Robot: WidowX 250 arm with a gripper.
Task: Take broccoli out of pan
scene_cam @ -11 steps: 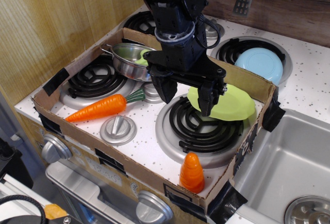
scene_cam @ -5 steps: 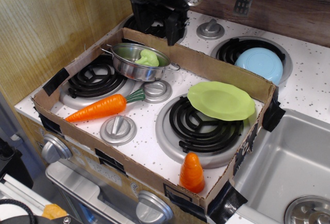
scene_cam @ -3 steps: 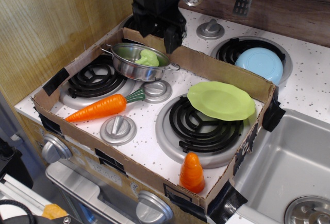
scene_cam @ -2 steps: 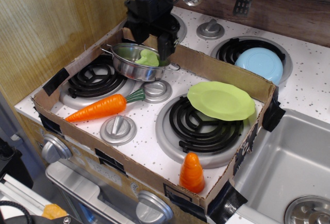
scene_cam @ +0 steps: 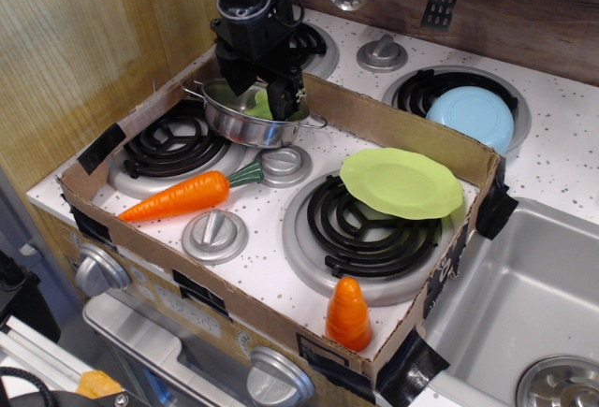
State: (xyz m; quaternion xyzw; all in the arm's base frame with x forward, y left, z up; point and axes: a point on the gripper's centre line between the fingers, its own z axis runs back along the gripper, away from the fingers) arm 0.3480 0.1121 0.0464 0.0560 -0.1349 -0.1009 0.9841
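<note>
In the single overhead view, the pan (scene_cam: 245,117) sits at the back left of a shallow cardboard tray (scene_cam: 402,131) laid over the toy stove, partly on the front-left black coil burner (scene_cam: 173,140). Inside the pan lies the broccoli (scene_cam: 263,104) — only a slice of its light green shows between the black fingers. The gripper (scene_cam: 263,94) reaches down into the pan with its fingers spread apart, one on each side of the broccoli; whether they touch it cannot be told.

In front of the pan lie a silver knob (scene_cam: 281,164) and an orange carrot (scene_cam: 187,195), its dark green top pointing toward that knob. A lime-green plate (scene_cam: 401,182) rests tilted on the front-right burner — well apart from the pan. An orange cone (scene_cam: 347,313) stands near the tray's front edge. Outside the tray, a light-blue plate (scene_cam: 475,115) sits on the rear-right burner, and a steel sink (scene_cam: 524,304) lies to the right.
</note>
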